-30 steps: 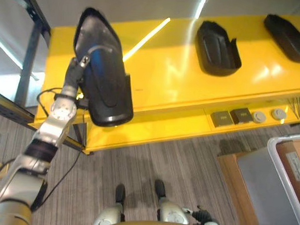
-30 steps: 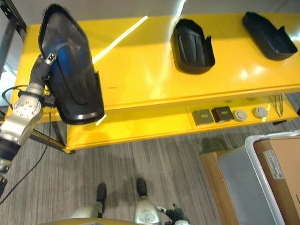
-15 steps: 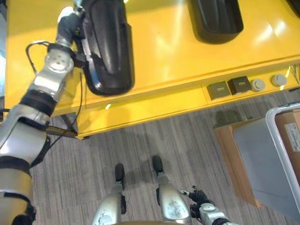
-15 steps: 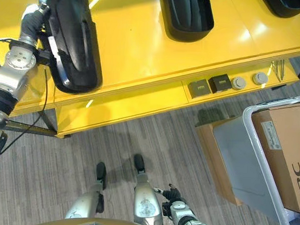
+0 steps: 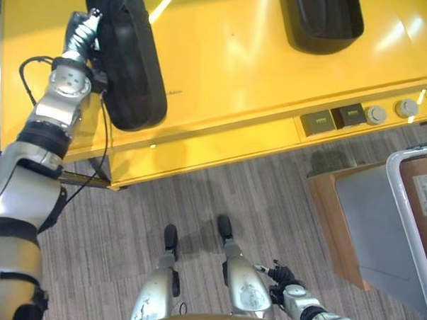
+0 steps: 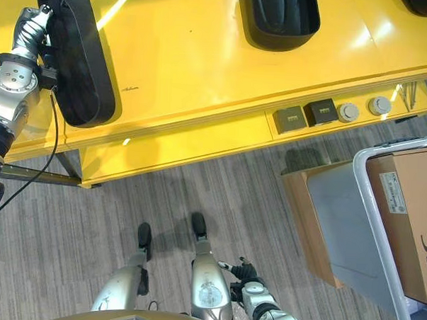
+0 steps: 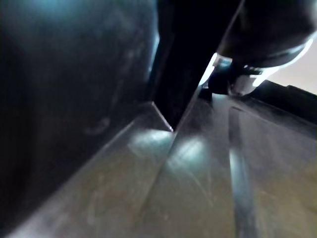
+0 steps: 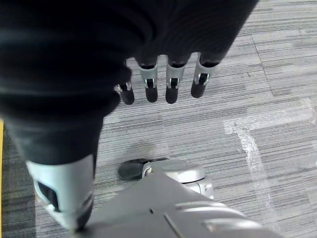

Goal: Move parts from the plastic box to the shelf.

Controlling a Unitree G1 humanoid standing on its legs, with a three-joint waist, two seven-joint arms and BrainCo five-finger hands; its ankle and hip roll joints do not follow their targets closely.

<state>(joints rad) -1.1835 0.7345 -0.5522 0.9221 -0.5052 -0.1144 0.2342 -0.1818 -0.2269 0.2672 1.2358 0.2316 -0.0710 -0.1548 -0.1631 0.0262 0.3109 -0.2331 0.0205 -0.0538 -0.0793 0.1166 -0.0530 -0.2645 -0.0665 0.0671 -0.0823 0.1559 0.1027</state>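
A long black plastic part (image 5: 129, 64) is held low over the left end of the yellow shelf (image 5: 231, 76). My left hand (image 5: 81, 34) is at the part's left edge, shut on it. The left wrist view looks into the part's dark inside (image 7: 148, 173), and my thumb (image 7: 257, 39) lies over its wall. A second black part (image 5: 322, 19) lies further right on the shelf, and a third (image 6: 426, 5) is at the far right. My right hand (image 6: 245, 271) hangs low beside me, open, its fingers (image 8: 158, 82) straight above the carpet.
A grey plastic box with a white rim (image 6: 367, 209) stands on the floor at the right, with a cardboard box (image 6: 410, 211) in it. A brown panel (image 6: 300, 213) leans against its left side. Two small dark boxes and two round white things sit on the lower shelf.
The camera has tilted down. My left hand has brought the black part down towards the shelf's left end. My right hand is still in view at the bottom.
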